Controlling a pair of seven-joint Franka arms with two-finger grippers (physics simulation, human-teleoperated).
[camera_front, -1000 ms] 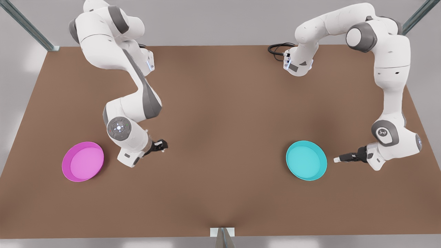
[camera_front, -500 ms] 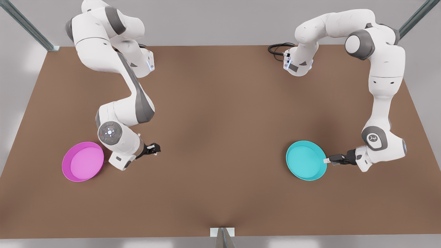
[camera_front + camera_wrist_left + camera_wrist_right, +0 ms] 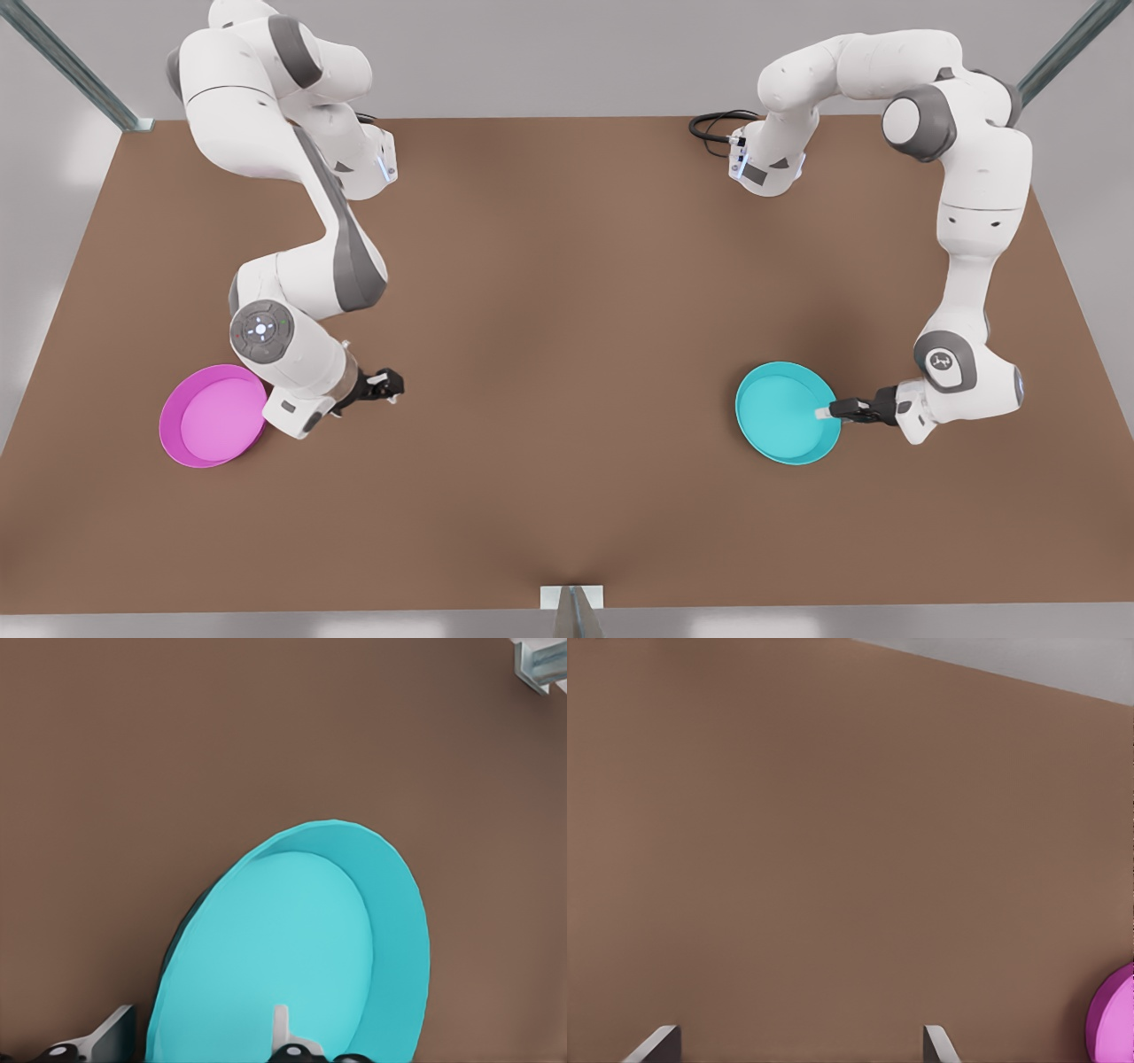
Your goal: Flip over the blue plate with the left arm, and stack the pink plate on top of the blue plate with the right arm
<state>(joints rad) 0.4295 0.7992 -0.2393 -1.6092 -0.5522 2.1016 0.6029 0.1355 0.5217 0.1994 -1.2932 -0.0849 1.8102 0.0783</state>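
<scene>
The blue plate lies rim-up on the brown table at the front view's right. My left gripper reaches it low from the right and is open. In the left wrist view one fingertip is over the blue plate's inside and the other is outside the rim. The pink plate lies rim-up at the front view's left. My right gripper hangs open over bare table to the right of it, its wrist close to the plate's edge. The pink plate's edge appears in the right wrist view, off to the side of the right gripper.
A black cable loops at the table's far edge near one arm's base. A small metal bracket sits at the middle of the front edge. Metal frame posts rise at the far corners.
My left gripper slid toward the front view's left until its fingers came astride the blue plate's rim. The right arm shifted leftward, closer to the pink plate.
</scene>
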